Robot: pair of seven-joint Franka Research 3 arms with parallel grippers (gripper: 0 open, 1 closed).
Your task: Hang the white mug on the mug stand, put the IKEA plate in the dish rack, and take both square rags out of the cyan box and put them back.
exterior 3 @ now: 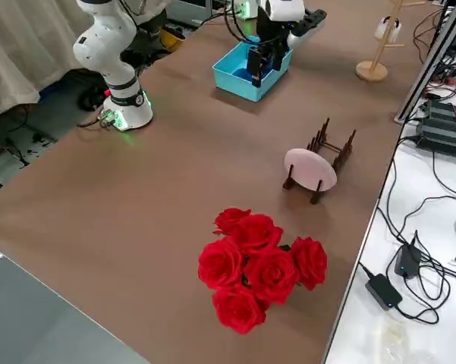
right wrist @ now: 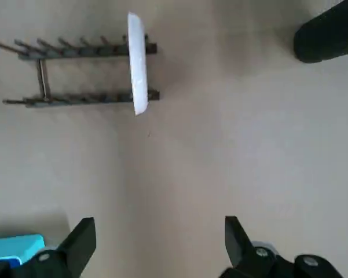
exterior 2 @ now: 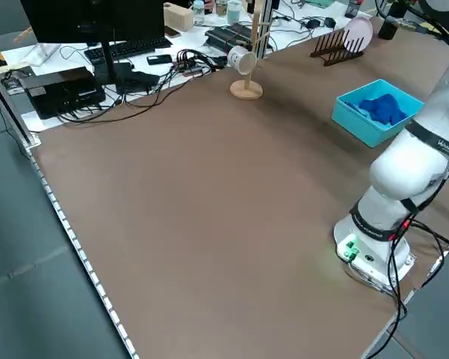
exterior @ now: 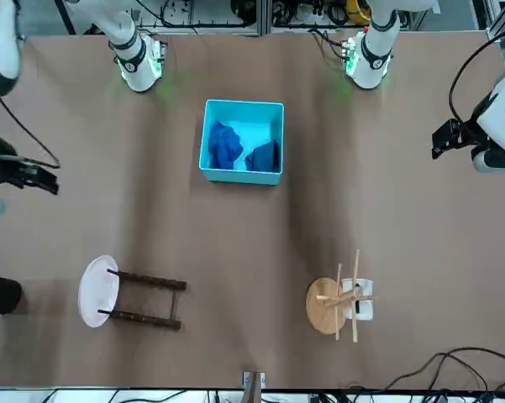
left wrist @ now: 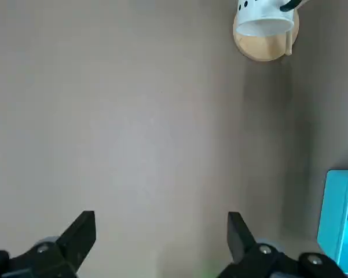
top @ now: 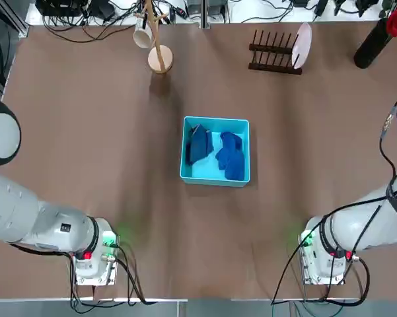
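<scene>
In the top view, nearest the robot, the arm bases stand at lower left and lower right. The left gripper (left wrist: pixel 162 215) is at the right edge of the front view, jaws wide and empty; the right gripper (right wrist: pixel 160 220) is at that view's left edge, also wide and empty. Both hang over the table, outboard of the cyan box (top: pixel 216 181), presumably to leave it accessible. The box occupies the centre of the top view, a placement that suits reach by either arm. Inside, one blue rag (top: pixel 199 144) lies at left and the other rag (top: pixel 231 157) at right, both crumpled; their separation should permit individual gripping. Farther off, at upper right, the IKEA plate (top: pixel 302 46) stands on edge at the right end of the dish rack (top: pixel 275 69), its pegs keeping it upright. At upper left, the white mug (top: pixel 143 35) hangs beside the pole of the mug stand (top: pixel 160 59), clear of the round base. Mug and plate steps are judged complete; whether the rags await removal or have been returned cannot be determined.
</scene>
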